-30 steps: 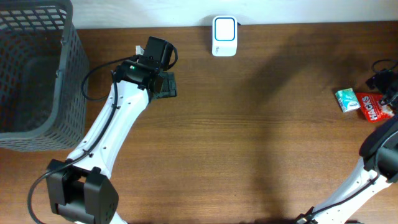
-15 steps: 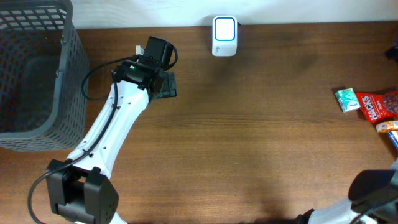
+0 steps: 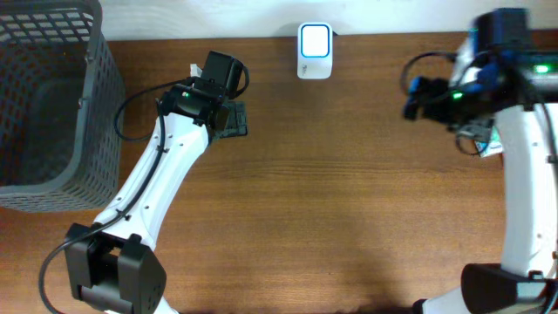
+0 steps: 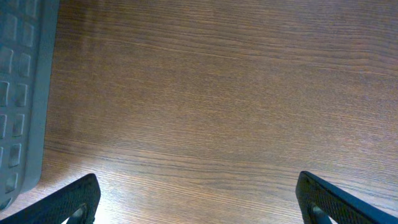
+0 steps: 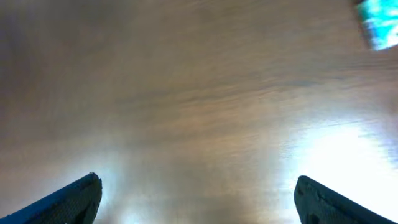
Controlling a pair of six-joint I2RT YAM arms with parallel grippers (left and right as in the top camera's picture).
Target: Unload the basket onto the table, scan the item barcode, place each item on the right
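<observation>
Two grippers stand spread wide, fingers far apart and nothing held between them. Beneath the left gripper [image 4: 200, 200] lies only bare wooden table [image 4: 205, 93], with the grey basket [image 4: 18, 93] close on its left. Under the right gripper [image 5: 198, 198], which is blurred, there is likewise only tabletop. The white scanner [image 3: 315, 50] sits at the far table edge, between the two grippers. A green packet [image 3: 491, 148] lies behind the right gripper, mostly hidden beneath that arm's wrist and untouched.
</observation>
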